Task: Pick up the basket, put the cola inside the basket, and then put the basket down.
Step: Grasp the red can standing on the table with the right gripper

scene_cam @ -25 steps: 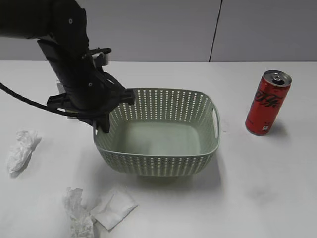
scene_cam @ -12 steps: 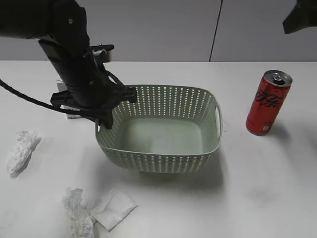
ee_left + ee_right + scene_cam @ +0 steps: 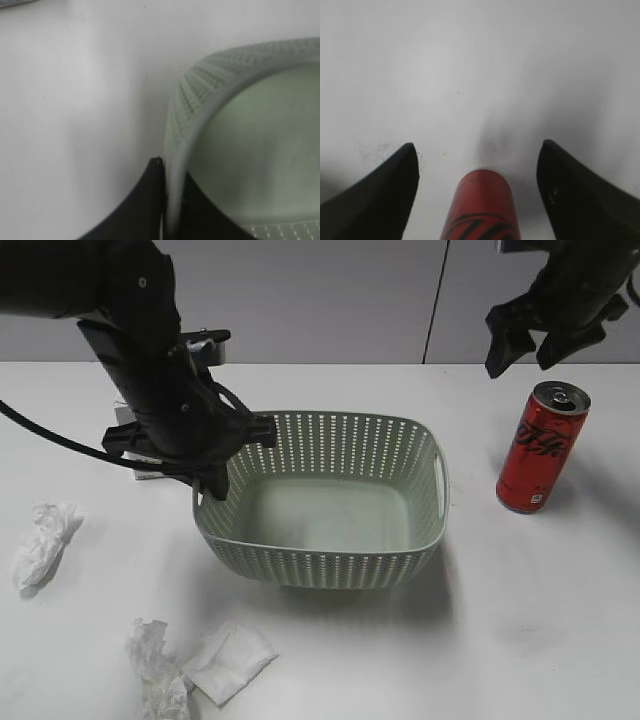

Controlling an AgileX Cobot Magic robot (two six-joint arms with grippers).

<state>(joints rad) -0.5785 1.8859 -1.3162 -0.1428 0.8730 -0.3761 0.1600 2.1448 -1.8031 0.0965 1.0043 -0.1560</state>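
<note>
The pale sage-green perforated basket is in the middle of the white table, its left side tipped up slightly. My left gripper is shut on the basket's left rim; the left wrist view shows the rim pinched between the black fingers. The red cola can stands upright to the right of the basket. My right gripper hovers open above and behind the can. In the right wrist view the can lies between the spread fingers, untouched.
Crumpled white tissues lie at the left and front left, with a folded one beside them. A white object sits behind my left arm. A grey wall lies beyond the table.
My right gripper has come down into view from the top right to above the can. The basket's left side shifted slightly right a second ago; it holds still now.
</note>
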